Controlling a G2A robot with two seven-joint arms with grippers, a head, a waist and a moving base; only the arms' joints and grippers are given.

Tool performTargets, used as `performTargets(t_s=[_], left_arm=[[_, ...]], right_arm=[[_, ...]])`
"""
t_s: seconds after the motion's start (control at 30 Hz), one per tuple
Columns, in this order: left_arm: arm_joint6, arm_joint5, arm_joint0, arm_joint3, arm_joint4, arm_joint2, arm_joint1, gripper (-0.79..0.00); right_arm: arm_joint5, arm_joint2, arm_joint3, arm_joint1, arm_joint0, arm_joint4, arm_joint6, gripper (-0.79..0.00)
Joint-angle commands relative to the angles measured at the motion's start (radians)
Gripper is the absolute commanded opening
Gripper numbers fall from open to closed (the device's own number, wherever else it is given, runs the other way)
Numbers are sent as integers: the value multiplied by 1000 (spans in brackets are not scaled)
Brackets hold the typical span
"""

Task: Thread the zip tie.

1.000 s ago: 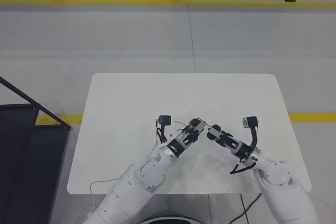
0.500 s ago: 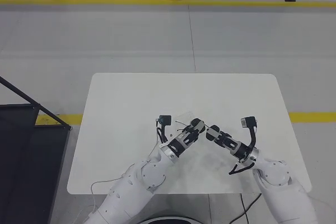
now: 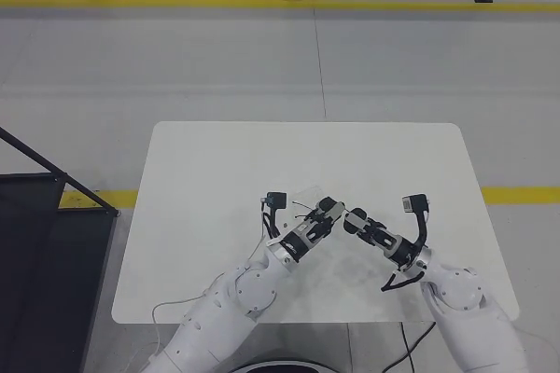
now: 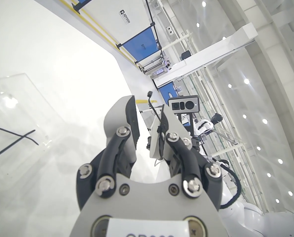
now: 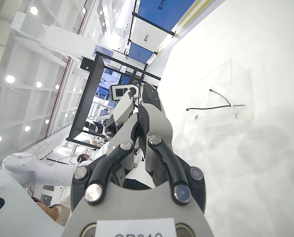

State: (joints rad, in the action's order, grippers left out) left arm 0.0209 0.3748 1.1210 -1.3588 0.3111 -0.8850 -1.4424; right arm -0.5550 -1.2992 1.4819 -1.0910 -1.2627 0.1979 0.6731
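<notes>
Midway across the white table (image 3: 215, 186), the two arms meet tip to tip, the left gripper (image 3: 329, 207) and right gripper (image 3: 353, 218) almost touching beside a clear box (image 3: 303, 198)

The zip tie (image 4: 149, 94) is a thin black strip with a small square head at its free end. In the left wrist view it rises past the tip of one left finger, its head standing clear above both fingers with the right arm's wrist camera just behind it. Its lower part runs down along that finger's dark pad and is lost where the right arm's white finger pokes into the gap

The left gripper (image 4: 148, 109) has its jaws well apart, straddling the tip of the other arm. The right gripper (image 5: 139, 117) has its jaws pressed together, pad against pad, and seems to be pinching the lower end of the strip, though the contact itself is hidden

Inside the clear box (image 5: 223, 80), well apart from both sets of jaws, lie two more black ties (image 5: 211, 108), one nearly straight and one curved, crossing each other near one end; the left wrist view catches them (image 4: 13, 140) as crossed dark lines on the box floor
</notes>
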Motion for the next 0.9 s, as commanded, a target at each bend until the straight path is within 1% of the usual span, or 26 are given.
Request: performTargets(t_s=[0.0, 0.17, 0.23, 0.33, 0.5, 0.7, 0.87], left_arm=[[-2, 1, 0, 2, -1, -1, -2, -489], [-8, 4, 0, 4, 4, -5, -5, -514], [-11, 5, 1, 5, 3, -6, -6, -548], [-12, 9, 2, 5, 4, -9, -8, -566], [-19, 19, 2, 9, -3, -11, -12, -656], [-34, 27, 0, 15, -13, -17, -16, -696], [-38, 33, 0, 19, -15, -20, -19, -785]], right_arm=[[-1, 0, 0, 0, 0, 1, -1, -785], [-2, 0, 0, 0, -1, -4, -2, -785], [-1, 1, 1, -1, -2, -6, -3, -785], [1, 2, 1, -1, -1, -10, -3, -785], [3, 3, 2, -1, 0, -13, -3, -785], [6, 5, -1, -2, 3, -17, -2, -785], [9, 6, -1, -2, 5, -20, -1, -785]])
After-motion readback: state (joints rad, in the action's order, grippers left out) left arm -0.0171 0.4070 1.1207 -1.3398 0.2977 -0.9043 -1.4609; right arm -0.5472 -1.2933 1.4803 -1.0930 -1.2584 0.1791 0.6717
